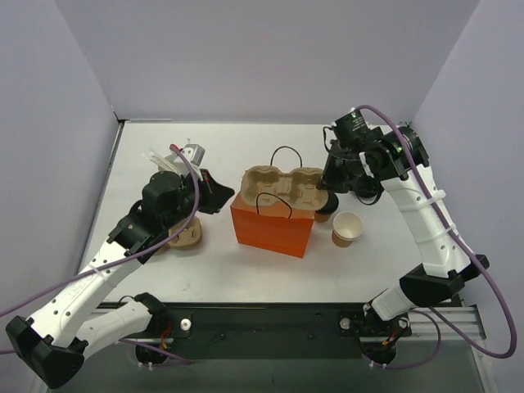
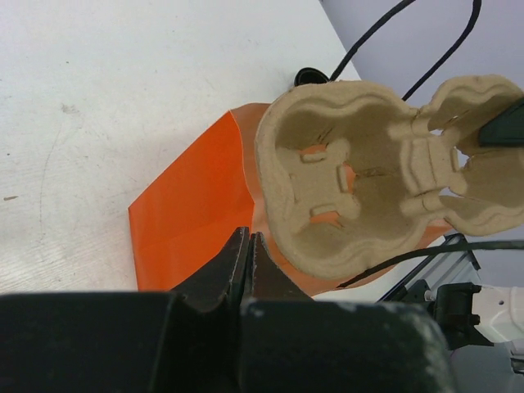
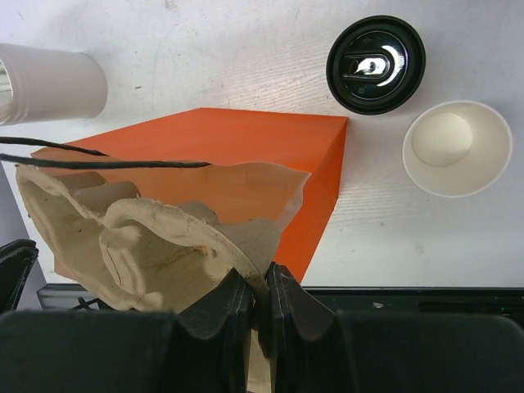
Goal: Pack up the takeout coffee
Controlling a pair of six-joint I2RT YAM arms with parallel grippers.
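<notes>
Pinching the edge of the pulp carrier (image 3: 155, 246), the right gripper (image 3: 258, 282) is hiding only the top edge of the takeout coffee (image 3: 376, 64) in the top view. Its wrist view is showing the black lid whole, upper right, just beside the lidless cup (image 3: 457, 147). The jaws of the left gripper (image 2: 248, 246) are pressing together at the orange bag (image 2: 188, 213) rim, lower centre.

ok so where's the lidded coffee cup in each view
Top external: the lidded coffee cup stands right of centre, just off the right end of the orange bag.
Left wrist: cannot tell; a dark bit past the bag's far edge may be its lid.
Right wrist: upper right, its black lid seen from above.
Shared landmark: the orange bag with the pulp carrier on top.
</notes>
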